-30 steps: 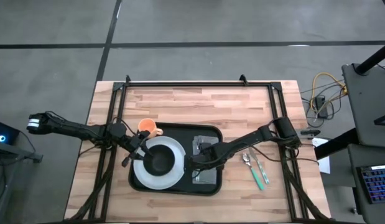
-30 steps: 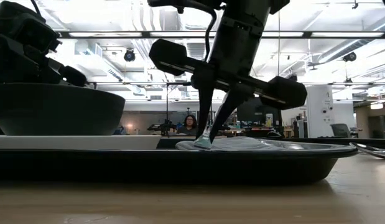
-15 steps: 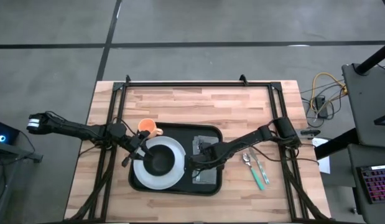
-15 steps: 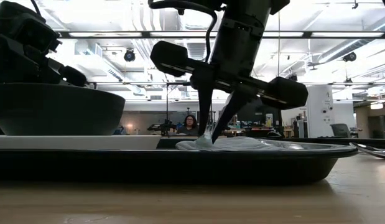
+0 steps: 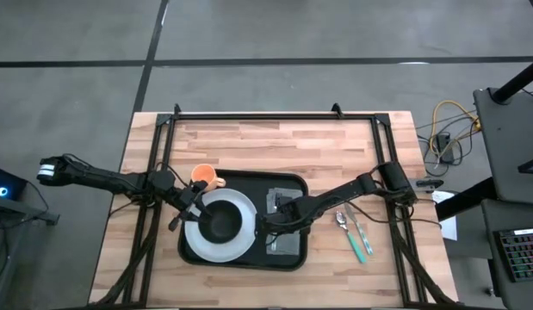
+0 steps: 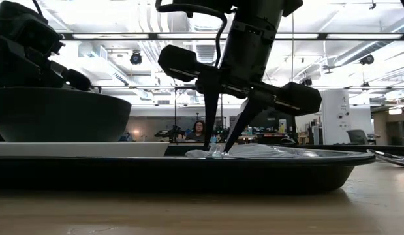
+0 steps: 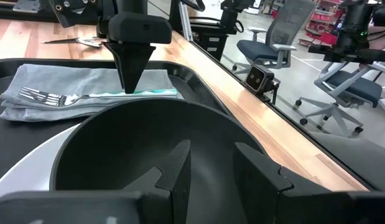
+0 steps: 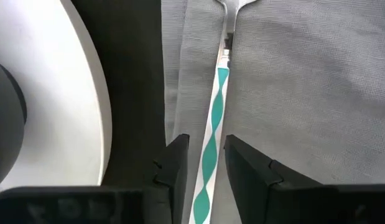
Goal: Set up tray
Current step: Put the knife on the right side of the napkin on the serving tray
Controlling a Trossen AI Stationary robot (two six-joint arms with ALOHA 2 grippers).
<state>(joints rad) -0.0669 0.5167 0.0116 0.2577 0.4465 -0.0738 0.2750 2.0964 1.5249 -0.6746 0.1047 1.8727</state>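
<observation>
Apparently right tool (image 8: 203,163) straddles fork (image 8: 212,134), tines cut off

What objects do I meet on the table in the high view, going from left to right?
Orange cup → white plate holding a dark bowl → grey napkin, where the right gripper is → loose cutlery on the wood. All but the loose cutlery lie on the black tray.

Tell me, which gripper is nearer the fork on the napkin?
The right gripper: its open fingers straddle the fork handle. The left gripper is across the plate, by the bowl.
</observation>
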